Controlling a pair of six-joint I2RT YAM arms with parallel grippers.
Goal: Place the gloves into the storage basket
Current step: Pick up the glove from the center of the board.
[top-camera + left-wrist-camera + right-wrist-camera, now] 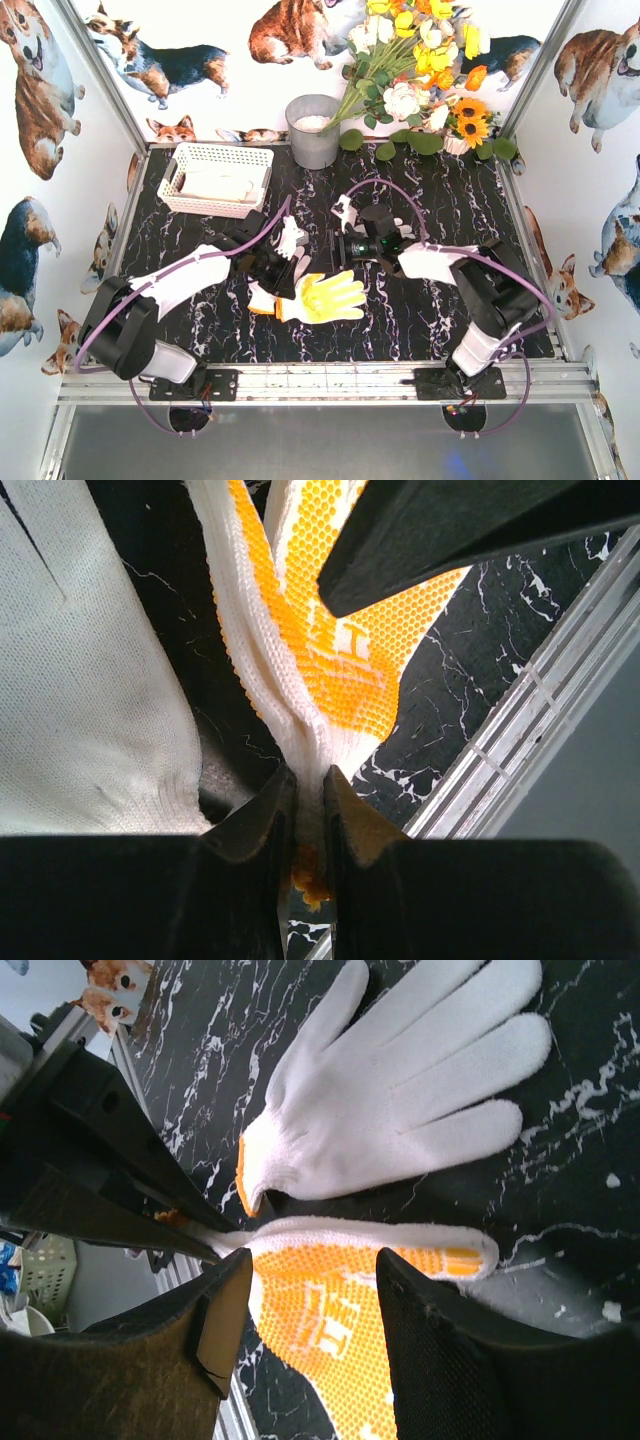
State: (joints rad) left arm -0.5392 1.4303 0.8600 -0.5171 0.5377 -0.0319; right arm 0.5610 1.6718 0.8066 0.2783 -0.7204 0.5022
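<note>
A glove with a yellow dotted palm (322, 297) (330, 650) (330, 1330) lies palm up at the table's middle. My left gripper (270, 288) (310, 780) is shut on its orange-trimmed cuff. My right gripper (328, 262) (310, 1270) hangs open just above the palm, nothing between its fingers. A plain white glove (291, 238) (400, 1090) (80, 680) lies flat beside it. Two more white gloves (344, 212) (403, 228) peek out by the right wrist. The white storage basket (180, 190) stands at the back left with a white glove (225, 185) inside.
A grey metal bucket (313, 130) stands at the back centre beside a bunch of artificial flowers (420, 70). Printed walls close in the left, back and right. An aluminium rail (320, 380) (520, 740) runs along the near edge.
</note>
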